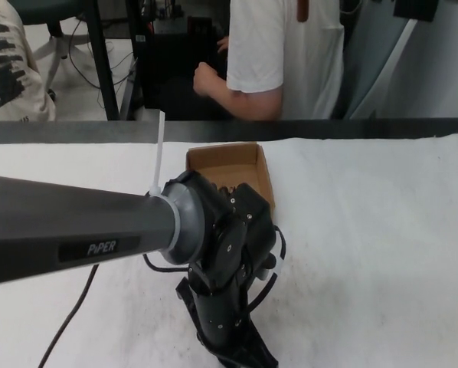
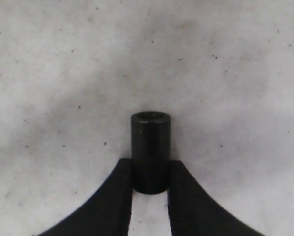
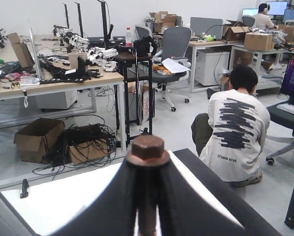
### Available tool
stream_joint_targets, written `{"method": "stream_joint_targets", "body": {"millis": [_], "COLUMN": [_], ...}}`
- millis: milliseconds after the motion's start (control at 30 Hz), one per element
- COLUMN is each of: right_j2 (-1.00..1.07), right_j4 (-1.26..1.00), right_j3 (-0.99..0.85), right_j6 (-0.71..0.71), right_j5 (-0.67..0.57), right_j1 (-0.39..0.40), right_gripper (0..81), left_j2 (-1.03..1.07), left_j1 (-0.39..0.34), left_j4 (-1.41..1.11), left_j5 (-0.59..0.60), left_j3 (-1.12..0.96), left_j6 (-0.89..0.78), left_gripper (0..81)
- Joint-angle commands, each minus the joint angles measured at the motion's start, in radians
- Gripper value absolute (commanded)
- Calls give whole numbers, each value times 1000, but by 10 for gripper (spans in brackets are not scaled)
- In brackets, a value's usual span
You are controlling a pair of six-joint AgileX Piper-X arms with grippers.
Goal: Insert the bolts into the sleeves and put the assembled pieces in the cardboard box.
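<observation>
At the white table, the left end effector is clamping a sleeve and the right end effector is gripping a bolt, so I judge their axes need careful aligning.

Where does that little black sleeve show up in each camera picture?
High view: cannot pick it out behind an arm.
Left wrist view: mid-picture, sleeve pinched by the left gripper.
Right wrist view: faces the room; right gripper holds a bolt.
Shared landmark: white bench cover.

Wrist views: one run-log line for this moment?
left gripper shut on sleeve | right gripper shut on bolt | bolt not yet inserted | cardboard box on bench
</observation>
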Motion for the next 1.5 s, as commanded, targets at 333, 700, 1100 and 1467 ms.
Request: {"method": "stream_joint_targets", "body": {"millis": [333,700,1100,1467], "right_j2": [-13,-13,16,145], "right_j4": [-46,-26,-10,-55], "right_j3": [-11,-11,-4,-4], "right_j6": [30,29,29,99], "right_j5": [-20,-35,-47,-95], "right_j1": [-4,-93,-124,-130], "right_gripper": [9,9,9,9], "left_j2": [-12,-250,-310,-448], "left_j1": [-7,97,279,386], "left_j4": [-13,-339,-661,-1708], "left_j5": [21,282,563,692], "left_j3": [-4,0,91,522], "left_j6": [99,-67,-319,-876], "left_gripper": [1,1,1,1]}}
